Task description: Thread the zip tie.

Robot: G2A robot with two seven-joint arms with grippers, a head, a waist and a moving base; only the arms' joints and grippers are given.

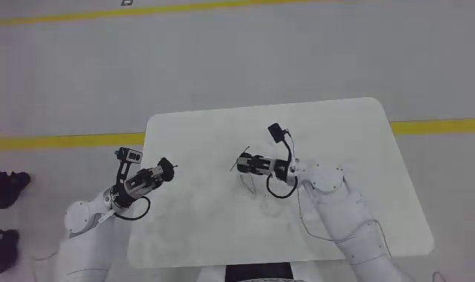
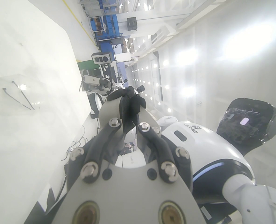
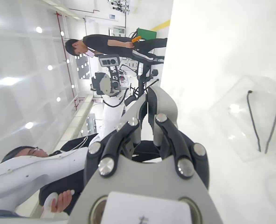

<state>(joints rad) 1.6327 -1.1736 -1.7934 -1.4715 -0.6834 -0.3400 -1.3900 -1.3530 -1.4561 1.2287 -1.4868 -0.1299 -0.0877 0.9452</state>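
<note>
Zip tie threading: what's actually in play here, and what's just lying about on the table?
In play: zip tie; second zip tie beside it; left gripper; right gripper.
Lying about: clear sheet under both ties; table.

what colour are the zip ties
The zip ties are black; best in the right wrist view.

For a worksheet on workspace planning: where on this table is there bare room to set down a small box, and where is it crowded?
Free: the strip along the far edge of the table, and the near stretch between the left gripper and the right arm. Crowded: the middle, around the right gripper and the clear sheet holding zip ties.
</note>
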